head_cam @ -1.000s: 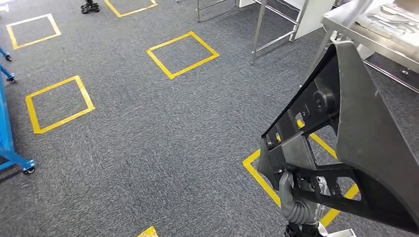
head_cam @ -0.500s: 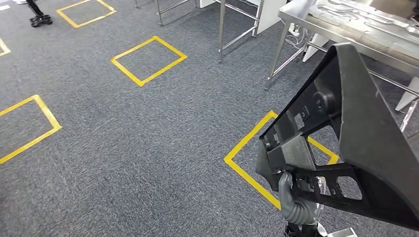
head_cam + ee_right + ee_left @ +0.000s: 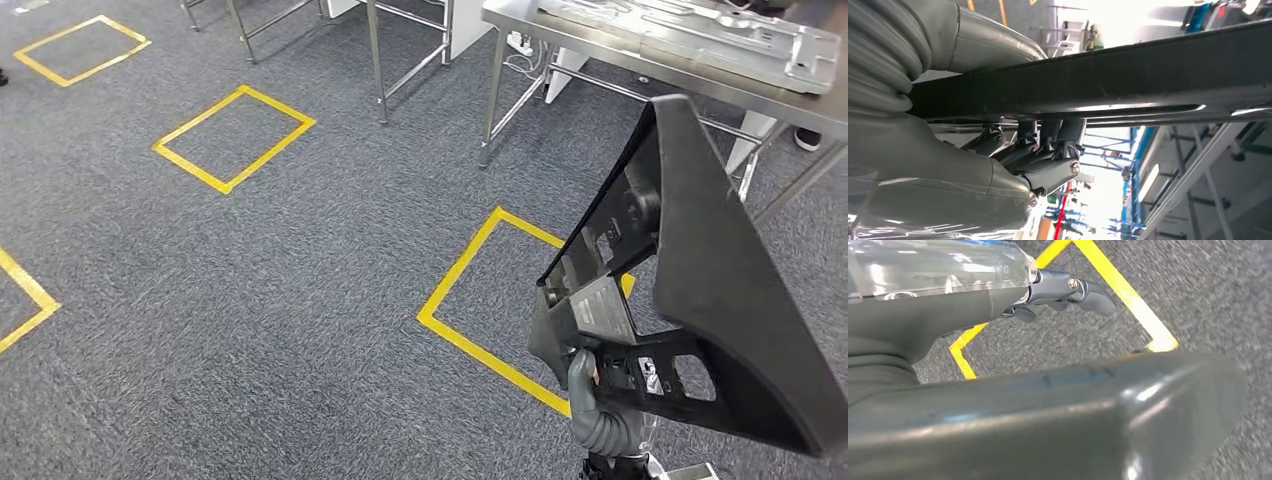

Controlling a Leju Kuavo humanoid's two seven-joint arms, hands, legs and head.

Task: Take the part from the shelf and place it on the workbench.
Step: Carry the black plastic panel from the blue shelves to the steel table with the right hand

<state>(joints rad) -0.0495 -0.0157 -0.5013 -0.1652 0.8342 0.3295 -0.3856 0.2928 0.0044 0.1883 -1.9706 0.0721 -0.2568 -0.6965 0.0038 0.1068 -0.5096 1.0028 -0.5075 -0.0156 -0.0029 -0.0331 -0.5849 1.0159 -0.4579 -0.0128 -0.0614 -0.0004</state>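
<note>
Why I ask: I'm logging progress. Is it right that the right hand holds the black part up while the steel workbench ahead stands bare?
Not bare. The head view shows the workbench already carrying flat metal pieces. The rest stands: the right hand holds the black part up.

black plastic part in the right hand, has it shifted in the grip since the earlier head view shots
No, as far as shows: the large black plastic part sits against the right hand as before. The yellow floor squares slid across because the camera turned.

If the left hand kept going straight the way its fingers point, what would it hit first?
Probably the grey carpet floor, near a yellow tape line. Nothing else lies ahead of the left hand, though depth is unclear.
</note>
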